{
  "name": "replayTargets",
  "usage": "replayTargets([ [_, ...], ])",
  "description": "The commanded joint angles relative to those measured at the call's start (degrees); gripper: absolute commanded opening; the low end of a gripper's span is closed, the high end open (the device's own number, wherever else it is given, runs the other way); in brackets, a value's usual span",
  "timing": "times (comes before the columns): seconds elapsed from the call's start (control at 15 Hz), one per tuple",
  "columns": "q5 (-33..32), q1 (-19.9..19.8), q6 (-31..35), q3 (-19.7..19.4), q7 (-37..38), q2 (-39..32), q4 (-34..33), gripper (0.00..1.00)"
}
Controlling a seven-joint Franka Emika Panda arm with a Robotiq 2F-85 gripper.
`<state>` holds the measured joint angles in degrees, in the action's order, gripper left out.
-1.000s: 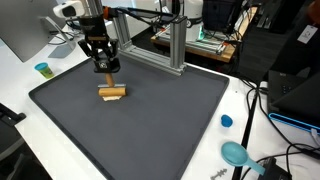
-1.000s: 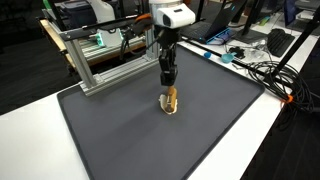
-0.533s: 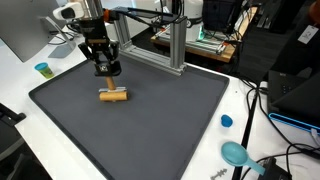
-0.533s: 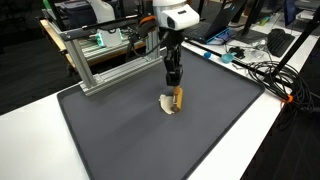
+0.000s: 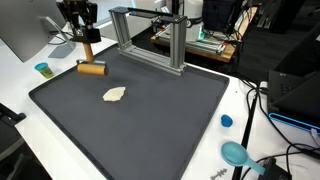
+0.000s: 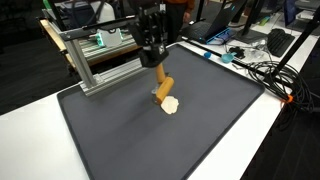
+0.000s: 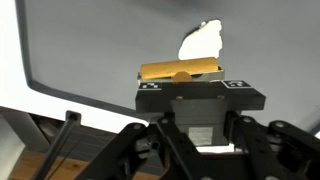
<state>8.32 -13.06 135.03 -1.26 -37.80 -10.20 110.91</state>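
My gripper is shut on the upright handle of a wooden roller, held above the far left corner of the black mat. In an exterior view the gripper holds the roller tilted, just above and behind a flat cream piece. The cream piece lies alone on the mat. In the wrist view the marked black block is part of the gripper, with the roller beyond it and the cream piece further off.
An aluminium frame stands at the mat's back edge and also shows in an exterior view. A small blue cup, a blue lid and a teal object lie on the white table. Cables lie beside the mat.
The gripper has lifted the roller off the cream piece and carried it towards the mat's far corner. The cream piece now lies uncovered on the mat.
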Motion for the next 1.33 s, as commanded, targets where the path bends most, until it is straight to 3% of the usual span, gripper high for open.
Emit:
replayTargets([
  [0.0,-6.48,0.88,-5.12,-3.97,5.53,13.19,10.65,0.22],
  [0.2,-6.43,2.27,-7.5,-4.79,7.53,22.45,19.16,0.22],
  [0.4,-3.35,5.3,-4.61,-4.88,6.99,31.91,28.41,0.22],
  [0.47,-5.56,4.96,-7.05,-6.21,6.8,23.63,20.81,0.22],
  [0.53,-5.7,5.91,-7.03,-6.28,7.17,25.69,22.74,0.47],
  [0.93,-5.57,5.99,-6.97,-7.11,7.15,23.67,21.98,0.47],
  [1.0,-5.56,5.98,-6.97,-7.11,7.15,23.61,21.93,0.22],
  [1.27,-17.3,4.43,-10.01,-3.51,21.5,30.5,23.07,0.22],
])
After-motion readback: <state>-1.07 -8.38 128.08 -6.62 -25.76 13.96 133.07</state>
